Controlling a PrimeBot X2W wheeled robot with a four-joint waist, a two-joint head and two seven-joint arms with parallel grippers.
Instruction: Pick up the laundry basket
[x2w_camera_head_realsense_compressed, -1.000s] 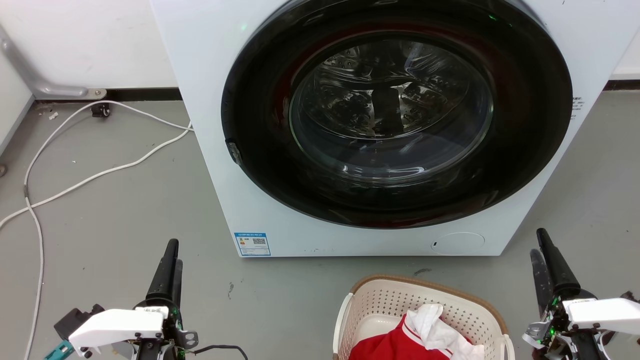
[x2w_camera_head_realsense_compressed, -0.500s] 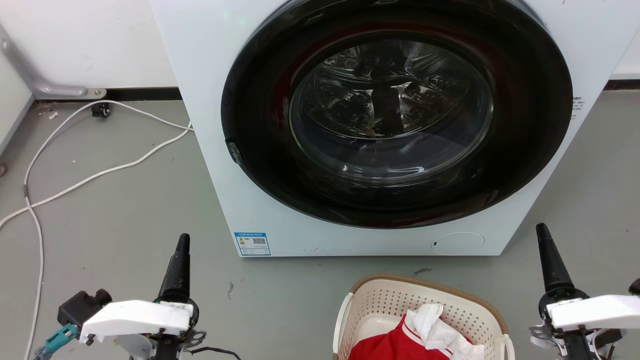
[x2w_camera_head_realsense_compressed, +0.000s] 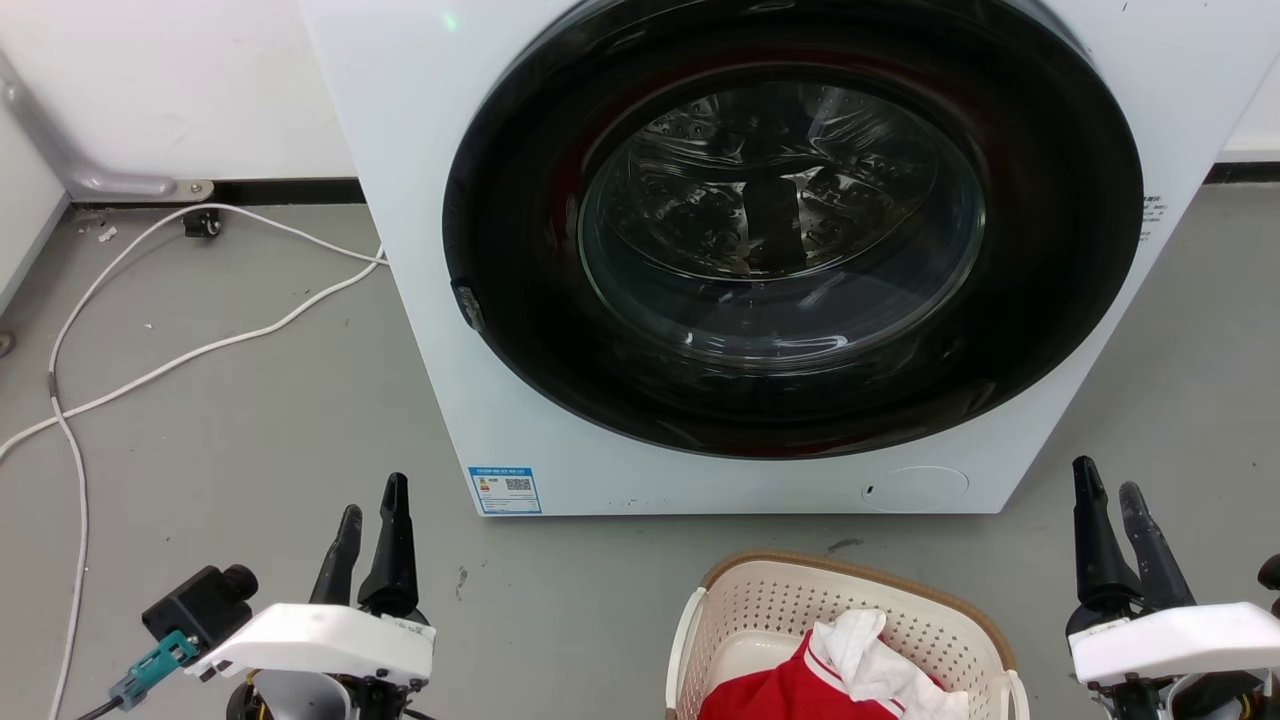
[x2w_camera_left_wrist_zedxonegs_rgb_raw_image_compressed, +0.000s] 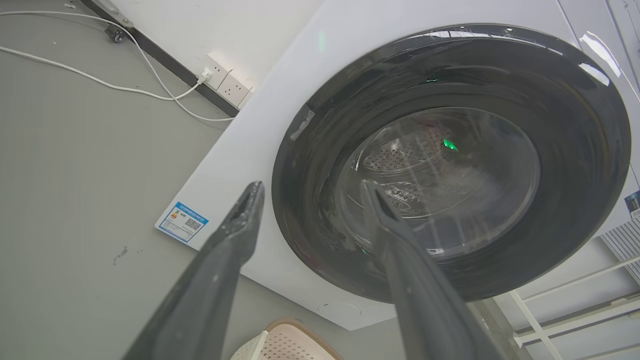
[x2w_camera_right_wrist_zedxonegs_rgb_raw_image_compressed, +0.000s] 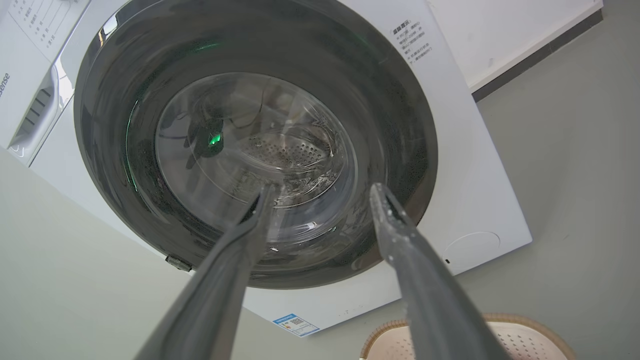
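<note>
- Basket (x2w_camera_head_realsense_compressed: 760, 603) at bottom centre, below washer (x2w_camera_head_realsense_compressed: 416, 250)
- We see left gripper (x2w_camera_head_realsense_compressed: 373, 497) lower left, right gripper (x2w_camera_head_realsense_compressed: 1105, 475) lower right, fingers parted, both empty

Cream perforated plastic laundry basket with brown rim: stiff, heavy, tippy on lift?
Probably fairly stiff: the cream perforated plastic laundry basket has a continuous brown rim, though holed walls may flex. Likely light: the visible load is a red garment and a white cloth. Lifted by one white side handle, it would probably tilt.
</note>
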